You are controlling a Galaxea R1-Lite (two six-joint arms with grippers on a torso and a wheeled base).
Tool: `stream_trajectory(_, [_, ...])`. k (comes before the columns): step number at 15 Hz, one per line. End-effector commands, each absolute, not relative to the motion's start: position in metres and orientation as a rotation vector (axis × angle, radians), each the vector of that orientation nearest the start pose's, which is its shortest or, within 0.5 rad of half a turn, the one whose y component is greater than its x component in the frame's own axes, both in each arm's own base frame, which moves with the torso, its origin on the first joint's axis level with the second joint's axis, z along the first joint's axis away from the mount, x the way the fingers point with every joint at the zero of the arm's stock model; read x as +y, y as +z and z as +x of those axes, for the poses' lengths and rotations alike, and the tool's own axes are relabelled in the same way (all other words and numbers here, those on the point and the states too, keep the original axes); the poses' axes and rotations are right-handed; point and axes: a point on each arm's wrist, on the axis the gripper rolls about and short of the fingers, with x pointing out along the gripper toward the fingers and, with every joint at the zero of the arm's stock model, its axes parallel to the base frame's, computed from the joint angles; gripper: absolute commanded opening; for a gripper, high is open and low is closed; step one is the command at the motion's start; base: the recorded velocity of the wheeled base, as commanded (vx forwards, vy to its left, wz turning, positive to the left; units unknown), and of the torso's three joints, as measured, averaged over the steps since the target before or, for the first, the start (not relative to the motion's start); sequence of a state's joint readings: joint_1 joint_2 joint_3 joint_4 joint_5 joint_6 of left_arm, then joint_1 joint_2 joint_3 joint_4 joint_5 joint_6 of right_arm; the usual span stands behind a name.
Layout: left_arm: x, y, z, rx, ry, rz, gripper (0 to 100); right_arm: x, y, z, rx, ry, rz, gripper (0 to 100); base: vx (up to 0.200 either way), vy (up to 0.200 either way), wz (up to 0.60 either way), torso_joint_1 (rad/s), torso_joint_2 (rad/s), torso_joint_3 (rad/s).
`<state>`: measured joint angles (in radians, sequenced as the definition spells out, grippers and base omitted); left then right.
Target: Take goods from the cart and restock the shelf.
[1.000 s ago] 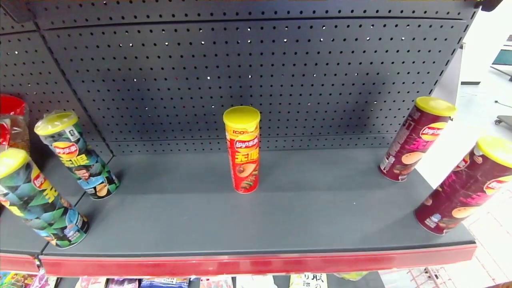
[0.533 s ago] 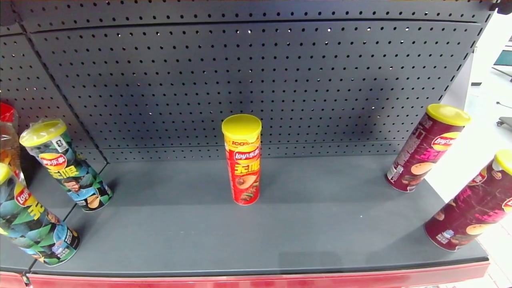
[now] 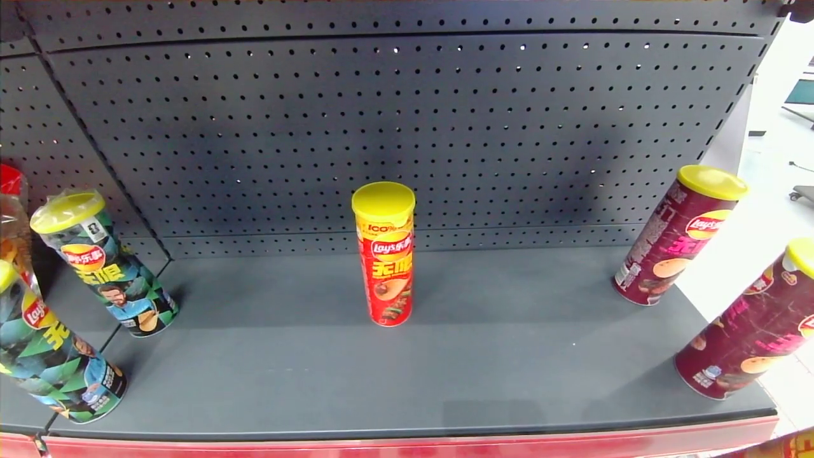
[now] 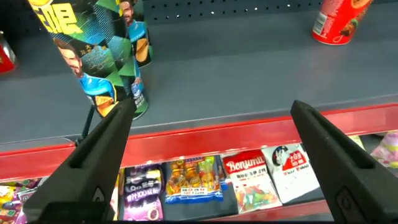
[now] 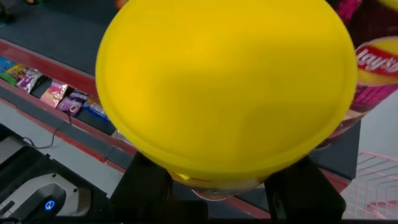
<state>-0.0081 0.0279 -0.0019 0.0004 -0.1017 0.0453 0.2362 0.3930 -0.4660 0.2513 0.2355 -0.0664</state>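
Quantity on the shelf (image 3: 483, 356): five cans. Of these: two green-patterned cans (image 3: 105, 264), left of frame; one red can (image 3: 385, 254), centre; two maroon cans (image 3: 680, 235), right of frame. Right wrist view: one further yellow-lidded can (image 5: 224, 87), frame centre.

The red can (image 3: 386, 254), rear green can (image 3: 105, 264), front green can (image 3: 51, 356), rear maroon can (image 3: 677, 235) and front maroon can (image 3: 747, 331) each bear an oval red-and-yellow logo with large characters below it. The red can also has a short line of print just under its lid. The packets (image 4: 249, 180) below the shelf (image 3: 509, 369) carry printed names.
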Motion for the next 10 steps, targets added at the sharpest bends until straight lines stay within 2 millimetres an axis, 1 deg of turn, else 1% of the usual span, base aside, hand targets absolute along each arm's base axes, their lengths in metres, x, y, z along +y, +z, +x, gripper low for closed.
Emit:
stream_trajectory(1, [-0.002, 0.099, -0.019, 0.026, -0.145, 0.043, 100, 0.010, 0.225, 0.020, 0.208, 0.481, -0.063, 0, 0.000, 0.000, 0.00, 0.000, 0.00, 0.000])
stream_trajectory(2, [-0.003, 0.147, -0.002, 0.088, -0.161, 0.023, 100, 0.012, 0.231, 0.029, 0.225, 0.482, -0.060, 0, 0.000, 0.000, 0.00, 0.000, 0.00, 0.000])
stream_trajectory(3, [-0.004, 0.176, 0.018, 0.131, -0.192, -0.018, 100, 0.013, 0.231, 0.031, 0.239, 0.493, -0.058, 0, 0.000, 0.000, 0.00, 0.000, 0.00, 0.000])
stream_trajectory(5, [-0.012, 0.197, 0.051, 0.221, -0.412, 0.001, 100, 0.015, 0.229, 0.035, 0.258, 0.545, -0.052, 0, 0.000, 0.000, 0.00, 0.000, 0.00, 0.000])
stream_trajectory(6, [-0.017, 0.207, 0.068, 0.247, -0.469, 0.003, 100, 0.016, 0.230, 0.036, 0.262, 0.556, -0.050, 0, 0.000, 0.000, 0.00, 0.000, 0.00, 0.000])
stream_trajectory(7, [-0.028, 0.227, 0.106, 0.259, -0.543, 0.021, 100, 0.017, 0.228, 0.039, 0.279, 0.568, -0.049, 0, 0.000, 0.000, 0.00, 0.000, 0.00, 0.000])
stream_trajectory(8, [-0.037, 0.234, 0.126, 0.260, -0.584, 0.025, 100, 0.018, 0.228, 0.041, 0.287, 0.582, -0.051, 0, 0.000, 0.000, 0.00, 0.000, 0.00, 0.000])
stream_trajectory(9, [-0.049, 0.237, 0.145, 0.268, -0.648, 0.023, 100, 0.020, 0.229, 0.044, 0.296, 0.598, -0.051, 0, 0.000, 0.000, 0.00, 0.000, 0.00, 0.000])
stream_trajectory(10, [-0.059, 0.235, 0.161, 0.284, -0.712, 0.020, 100, 0.021, 0.229, 0.048, 0.309, 0.604, -0.050, 0, 0.000, 0.000, 0.00, 0.000, 0.00, 0.000])
